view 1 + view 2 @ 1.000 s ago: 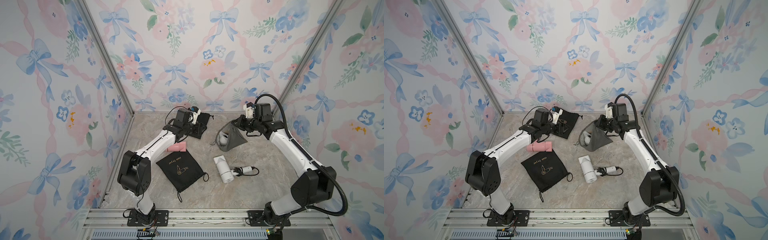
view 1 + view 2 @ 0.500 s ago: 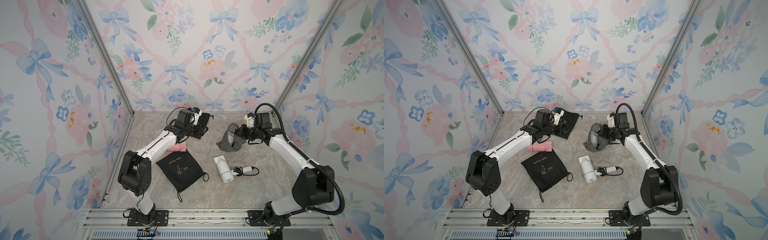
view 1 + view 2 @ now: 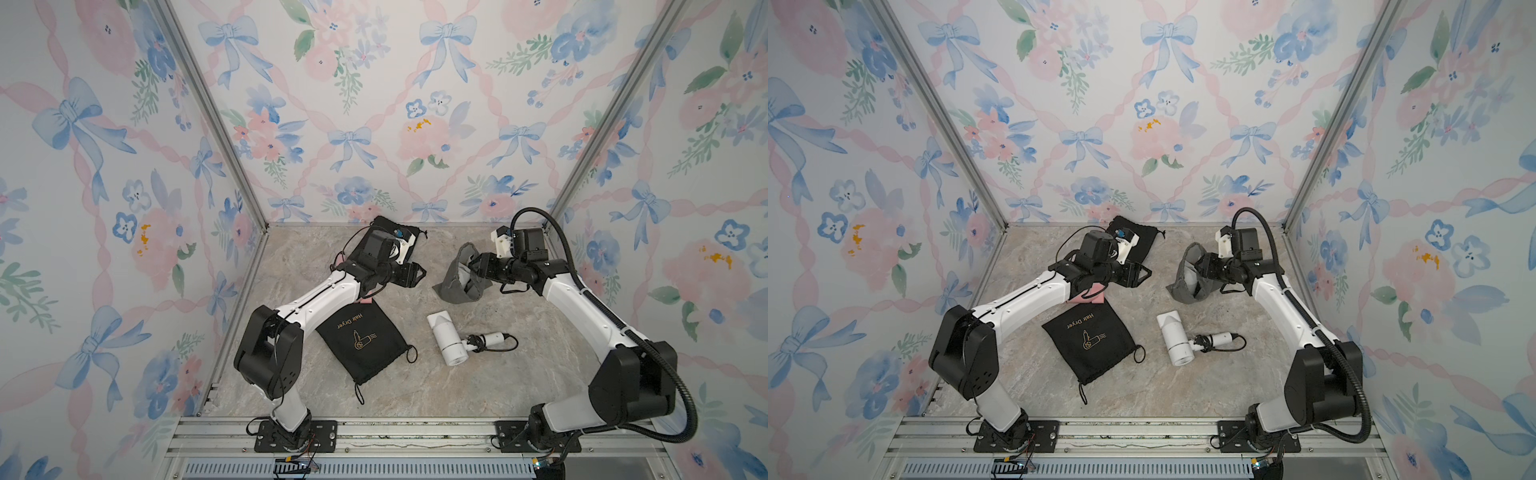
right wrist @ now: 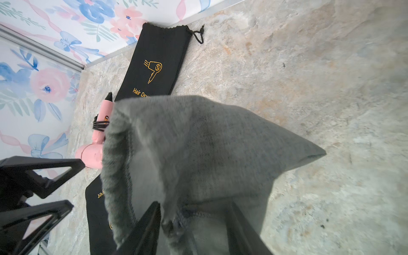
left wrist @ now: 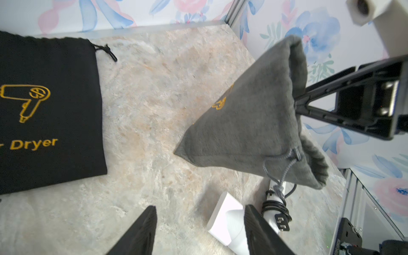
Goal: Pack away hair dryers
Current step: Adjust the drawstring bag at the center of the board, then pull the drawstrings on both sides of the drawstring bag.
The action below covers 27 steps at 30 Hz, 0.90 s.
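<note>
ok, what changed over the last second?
Right gripper came down and a little toward the front, then spread its jaws; the grey pouch stands on the table, let go, mouth open. Left gripper eased toward it, open and empty. White dryer, pink dryer and black pouches unmoved.

hair dryer right of front pouch, apart

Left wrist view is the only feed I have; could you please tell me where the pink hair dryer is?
Observer: The pink dryer lies flat below the left arm, mostly hidden by it from above.
Operator: Thank you. Is there another pouch besides the two I see?
Observer: Yes, a black pouch lies flat towards the front, beside the white dryer.
Operator: And is the grey pouch gripped?
Observer: The right wrist view shows the right hand with fingers apart, the cloth's rim between them.
</note>
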Motion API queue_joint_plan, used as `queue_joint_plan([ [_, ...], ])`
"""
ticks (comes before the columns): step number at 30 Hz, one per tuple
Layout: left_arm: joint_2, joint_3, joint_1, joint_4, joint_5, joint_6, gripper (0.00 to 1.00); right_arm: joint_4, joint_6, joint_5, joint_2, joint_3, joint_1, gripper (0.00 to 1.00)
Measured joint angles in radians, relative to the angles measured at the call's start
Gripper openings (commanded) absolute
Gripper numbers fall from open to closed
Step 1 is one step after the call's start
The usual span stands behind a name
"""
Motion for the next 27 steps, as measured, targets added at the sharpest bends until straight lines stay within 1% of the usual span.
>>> queue_joint_plan([
  [3,-0.063,-0.082,-0.028,0.035,-0.016,0.011,0.67,0.039,-0.003,-0.013,-0.075,-0.056,-0.024,0.66],
  [5,-0.106,-0.122,-0.051,0.064,-0.030,0.028,0.67,0.071,0.003,-0.023,-0.116,-0.087,-0.040,0.71],
  [10,-0.146,-0.145,-0.108,0.132,-0.060,0.068,0.68,0.119,0.008,-0.025,-0.178,-0.133,-0.052,0.75],
  [14,-0.145,-0.145,-0.142,0.153,-0.090,0.102,0.68,0.140,0.010,-0.003,-0.228,-0.180,-0.053,0.74],
  [19,-0.122,-0.142,-0.180,0.169,-0.119,0.147,0.68,0.166,0.033,0.009,-0.331,-0.263,-0.068,0.73],
  [27,-0.027,-0.084,-0.221,0.169,-0.156,0.192,0.66,0.201,0.062,0.011,-0.435,-0.328,-0.100,0.73],
])
